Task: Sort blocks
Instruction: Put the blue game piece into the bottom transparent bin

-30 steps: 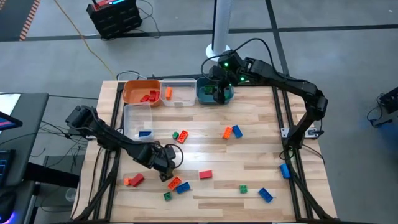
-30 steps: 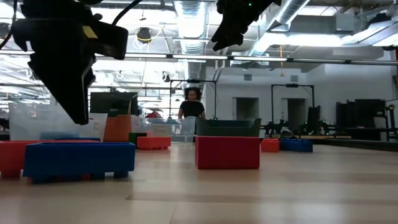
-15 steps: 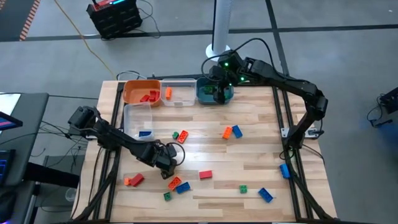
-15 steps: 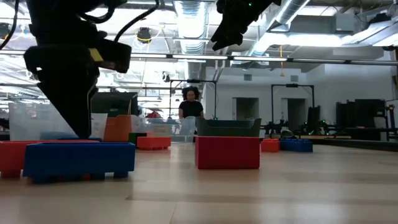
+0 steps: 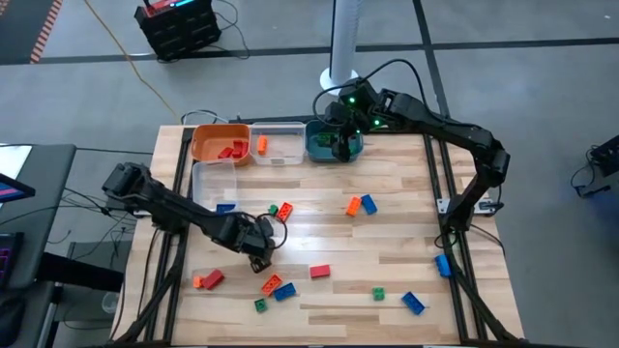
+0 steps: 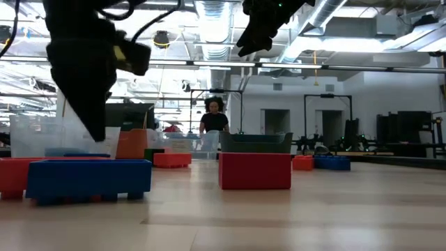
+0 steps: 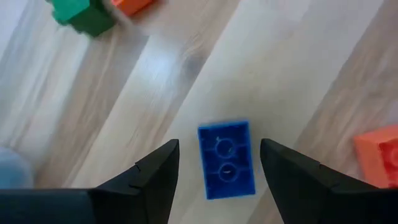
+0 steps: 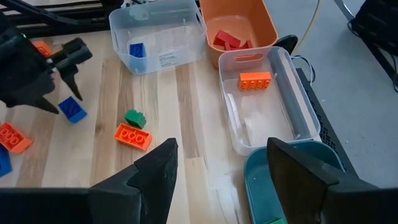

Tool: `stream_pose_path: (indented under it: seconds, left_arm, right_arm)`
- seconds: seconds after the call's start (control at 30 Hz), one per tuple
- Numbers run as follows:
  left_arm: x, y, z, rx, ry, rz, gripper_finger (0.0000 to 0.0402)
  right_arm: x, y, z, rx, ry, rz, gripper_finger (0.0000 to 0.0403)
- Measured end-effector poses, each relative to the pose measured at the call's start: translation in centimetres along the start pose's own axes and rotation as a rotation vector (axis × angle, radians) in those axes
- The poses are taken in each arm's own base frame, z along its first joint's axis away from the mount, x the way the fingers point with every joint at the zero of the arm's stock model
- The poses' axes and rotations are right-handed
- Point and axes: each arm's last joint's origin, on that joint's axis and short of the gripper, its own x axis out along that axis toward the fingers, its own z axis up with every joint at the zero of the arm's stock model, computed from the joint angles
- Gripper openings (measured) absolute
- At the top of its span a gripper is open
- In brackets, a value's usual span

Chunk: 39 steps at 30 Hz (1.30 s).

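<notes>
- The left tool point(image 7: 217, 171) is being held low over the bench point(image 5: 387, 232), fingers apart, straddling a blue block point(image 7: 226, 159);
- The right tool point(image 5: 340, 142) is being held over the teal bin point(image 5: 319, 147), fingers apart.

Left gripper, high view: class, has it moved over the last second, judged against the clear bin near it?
Yes. The left gripper has drawn up the picture, away from the table's near edge, towards the clear bin holding a blue block.
</notes>
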Motion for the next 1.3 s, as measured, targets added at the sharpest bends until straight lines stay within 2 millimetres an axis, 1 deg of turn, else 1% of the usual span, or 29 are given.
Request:
stream_pose_path:
  seconds: [0.2, 0.33, 0.5, 0.6, 0.67, 0.77, 0.87, 1.0, 1.13, 1.3]
  left_arm:
    - [-1.4, 0.6, -0.1, -0.031, -0.015, -0.017, 0.0200]
    - [-1.4, 0.7, -0.2, -0.064, -0.013, -0.013, 0.0198]
    - [-0.3, 0.3, -0.2, -0.094, -0.025, -0.026, 0.0197]
    - [0.8, 0.9, -1.0, -0.182, -0.011, 0.003, 0.0199]
    - [1.6, 1.5, -1.6, -0.243, 0.011, 0.009, 0.0208]
    - [2.2, 1.6, -2.0, -0.294, 0.019, -0.034, 0.0230]
    - [2.4, 1.4, -1.9, -0.297, 0.005, -0.070, 0.0253]
    - [2.5, 1.6, -1.9, -0.301, -0.005, -0.049, 0.0269]
    - [2.6, 1.6, -1.9, -0.257, -0.008, -0.052, 0.0270]
    - [3.3, 2.2, -2.5, -0.283, 0.018, -0.054, 0.0258]
  right_arm:
    - [0.0, 0.0, 0.0, 0.000, 0.000, 0.000, 0.0254]
    - [0.0, 0.0, 0.0, 0.000, 0.000, 0.000, 0.0254]
    - [0.0, 0.2, 0.1, -0.004, -0.002, 0.004, 0.0254]
    - [0.1, 0.5, 0.1, -0.009, -0.002, 0.011, 0.0254]
    - [0.1, 0.7, 0.1, -0.012, -0.002, 0.015, 0.0254]
    - [0.2, 0.8, 0.2, -0.014, -0.002, 0.017, 0.0254]
    - [0.2, 0.9, 0.2, -0.017, -0.002, 0.020, 0.0254]
    - [0.2, 0.9, 0.2, -0.016, -0.002, 0.020, 0.0254]
    - [0.2, 0.9, 0.2, -0.016, -0.003, 0.020, 0.0254]
    - [0.2, 0.9, 0.2, -0.016, -0.004, 0.019, 0.0254]
